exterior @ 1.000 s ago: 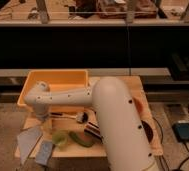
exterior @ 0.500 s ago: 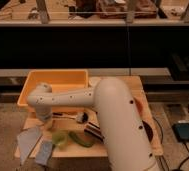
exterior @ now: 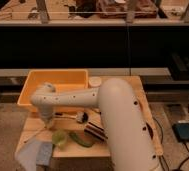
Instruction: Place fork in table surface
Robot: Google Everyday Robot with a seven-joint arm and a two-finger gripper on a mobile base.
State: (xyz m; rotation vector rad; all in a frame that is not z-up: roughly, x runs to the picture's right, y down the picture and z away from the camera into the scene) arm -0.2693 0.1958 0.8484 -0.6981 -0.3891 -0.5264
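Can't tell if your pincer (exterior: 46, 121), low over the table's (exterior: 147, 110) left side, is gripping anything. Drop the fork early and it could skid off.

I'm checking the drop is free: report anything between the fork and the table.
Nothing visible. The gripper is low over the table's left side, the fork slanting just below it; the brush lies off to the right.

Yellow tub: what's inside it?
The tub shows only bare yellow floor; the arm hides its front edge. The gripper hangs outside it, over the table.
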